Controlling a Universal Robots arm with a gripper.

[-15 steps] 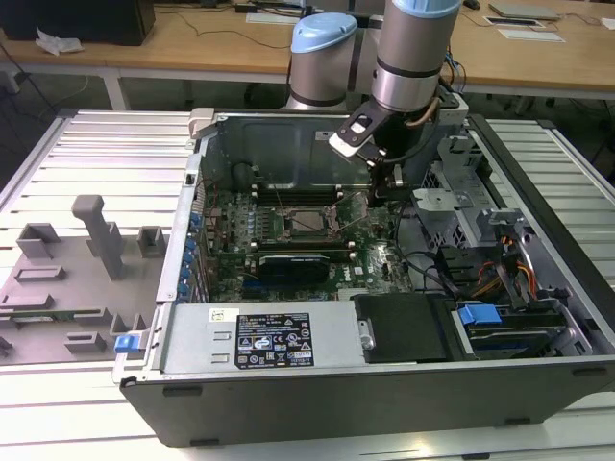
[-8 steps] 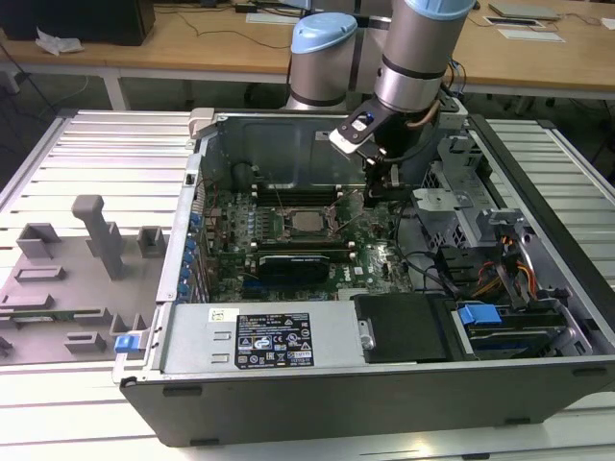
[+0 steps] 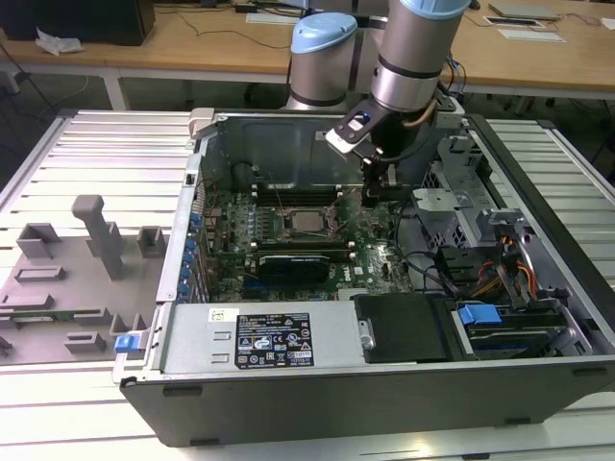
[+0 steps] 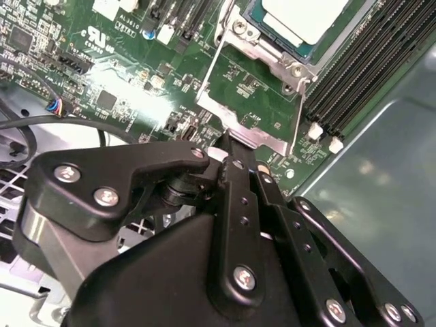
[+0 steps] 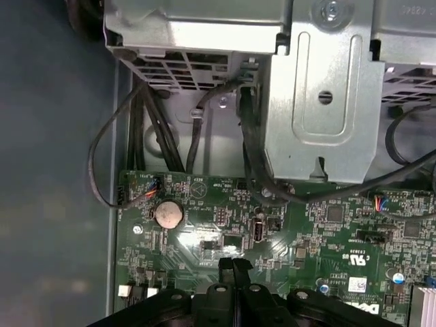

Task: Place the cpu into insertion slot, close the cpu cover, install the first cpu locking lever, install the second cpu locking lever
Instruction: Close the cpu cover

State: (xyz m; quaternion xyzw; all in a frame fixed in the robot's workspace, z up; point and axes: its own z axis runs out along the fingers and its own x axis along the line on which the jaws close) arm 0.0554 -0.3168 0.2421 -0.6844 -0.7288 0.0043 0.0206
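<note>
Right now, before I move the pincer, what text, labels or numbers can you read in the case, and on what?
Black label on the power supply housing: rows of print and symbols, too small to read.
White lettering on the green motherboard, in both wrist views: too blurred to quote.
White sticker on the motherboard, first wrist view: unreadable.
The cpu top: no legible marking.
</note>
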